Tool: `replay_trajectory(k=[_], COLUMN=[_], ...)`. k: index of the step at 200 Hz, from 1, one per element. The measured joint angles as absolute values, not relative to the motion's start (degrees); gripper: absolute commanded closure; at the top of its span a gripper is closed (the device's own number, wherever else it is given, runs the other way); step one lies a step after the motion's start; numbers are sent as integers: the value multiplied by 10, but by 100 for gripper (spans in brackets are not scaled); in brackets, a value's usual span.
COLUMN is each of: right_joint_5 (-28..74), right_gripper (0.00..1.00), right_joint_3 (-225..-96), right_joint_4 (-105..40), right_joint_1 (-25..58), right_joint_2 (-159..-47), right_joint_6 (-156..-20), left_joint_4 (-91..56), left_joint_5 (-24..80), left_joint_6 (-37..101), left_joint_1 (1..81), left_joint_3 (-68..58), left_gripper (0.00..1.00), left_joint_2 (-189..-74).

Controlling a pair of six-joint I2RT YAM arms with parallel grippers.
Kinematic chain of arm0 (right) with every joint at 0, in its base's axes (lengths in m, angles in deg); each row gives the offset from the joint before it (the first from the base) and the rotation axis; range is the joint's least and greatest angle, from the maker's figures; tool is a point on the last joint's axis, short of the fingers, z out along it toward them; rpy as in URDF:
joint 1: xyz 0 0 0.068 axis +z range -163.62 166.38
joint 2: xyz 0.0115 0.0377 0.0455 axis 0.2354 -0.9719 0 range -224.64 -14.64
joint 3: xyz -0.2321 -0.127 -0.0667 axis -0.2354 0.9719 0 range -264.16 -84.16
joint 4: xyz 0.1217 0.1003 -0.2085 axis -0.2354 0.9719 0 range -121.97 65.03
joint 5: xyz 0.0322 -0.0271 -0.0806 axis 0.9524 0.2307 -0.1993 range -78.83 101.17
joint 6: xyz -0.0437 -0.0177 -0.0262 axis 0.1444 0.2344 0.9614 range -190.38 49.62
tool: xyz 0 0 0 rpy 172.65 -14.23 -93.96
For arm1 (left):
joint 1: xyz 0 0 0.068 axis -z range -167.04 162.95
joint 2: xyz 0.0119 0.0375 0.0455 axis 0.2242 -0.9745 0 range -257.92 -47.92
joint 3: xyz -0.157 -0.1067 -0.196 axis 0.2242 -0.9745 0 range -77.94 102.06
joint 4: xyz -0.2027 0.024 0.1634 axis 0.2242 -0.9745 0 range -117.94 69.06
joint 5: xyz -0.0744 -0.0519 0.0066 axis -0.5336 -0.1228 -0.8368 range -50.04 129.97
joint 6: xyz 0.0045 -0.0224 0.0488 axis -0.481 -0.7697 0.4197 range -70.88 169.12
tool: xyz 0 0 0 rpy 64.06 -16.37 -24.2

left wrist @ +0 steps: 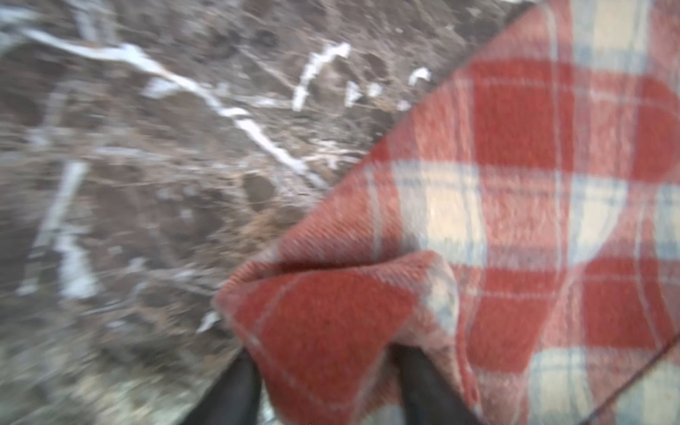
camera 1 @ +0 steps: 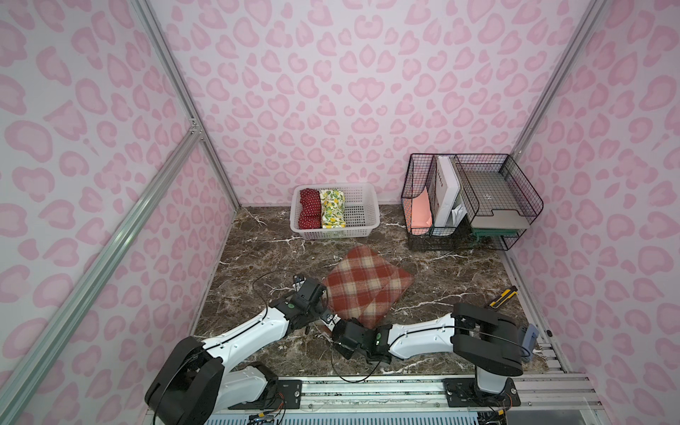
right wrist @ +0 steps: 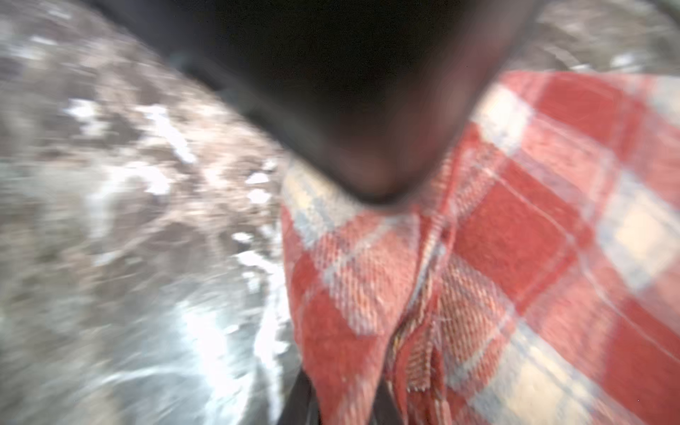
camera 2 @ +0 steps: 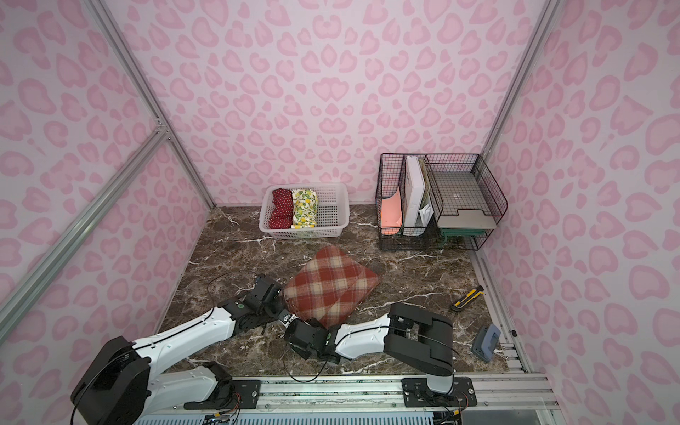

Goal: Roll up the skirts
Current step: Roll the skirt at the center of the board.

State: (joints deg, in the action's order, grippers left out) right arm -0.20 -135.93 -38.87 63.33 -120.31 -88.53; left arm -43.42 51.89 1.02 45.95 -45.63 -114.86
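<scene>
Where three pink-blotched walls (camera 1: 331,92) close it in, the tabletop (camera 1: 265,254) is dark brown marble with white veins. Three skirts are in view. Two lie rolled side by side in the one white basket (camera 1: 369,209) at the back, the dotted skirt (camera 1: 309,208) and the lemon skirt (camera 1: 332,208). The plaid skirt (camera 1: 366,285) lies folded mid-tabletop. One black wire rack (camera 1: 515,184) stands at the back right, and one knife (camera 1: 503,297) and one grey-blue block (camera 2: 486,342) lie near the right edge. Two grippers sit at the plaid skirt's near side. The left gripper (left wrist: 323,382) has its fingers well apart, with a corner of the cloth bulging between them. The right gripper (right wrist: 344,401) is pinched tight on a fold of the same skirt.
</scene>
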Motion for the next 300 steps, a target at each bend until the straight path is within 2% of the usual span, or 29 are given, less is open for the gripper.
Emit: replay_trajectory(k=[72,130,174,256,300], right_joint_5=[437,644,707,734,750], right_gripper=[100,100,99,99,99], right_joint_3=[-1313,-1312,-1316,-1321,-1324], right_joint_4=[-399,-487,-528,-546,-556], right_joint_1=[476,384,349,315,311], right_joint_2=[-1161,-1222,-1260,-1299,-1310], right_joint_6=[-965,-1067,-1113,-1125,-1124], left_joint_4=[-532,-569,-518,-419,-369], left_joint_5=[505,483,451,470,485], left_joint_6=[29,6,-31,-126,-142], left_joint_1=[421,427,444,498,522], left_joint_3=[-444,-506,-550,-578,-563], left_gripper=[2,4,2,2,2], left_joint_2=[-941,-815,-825,-884,-959])
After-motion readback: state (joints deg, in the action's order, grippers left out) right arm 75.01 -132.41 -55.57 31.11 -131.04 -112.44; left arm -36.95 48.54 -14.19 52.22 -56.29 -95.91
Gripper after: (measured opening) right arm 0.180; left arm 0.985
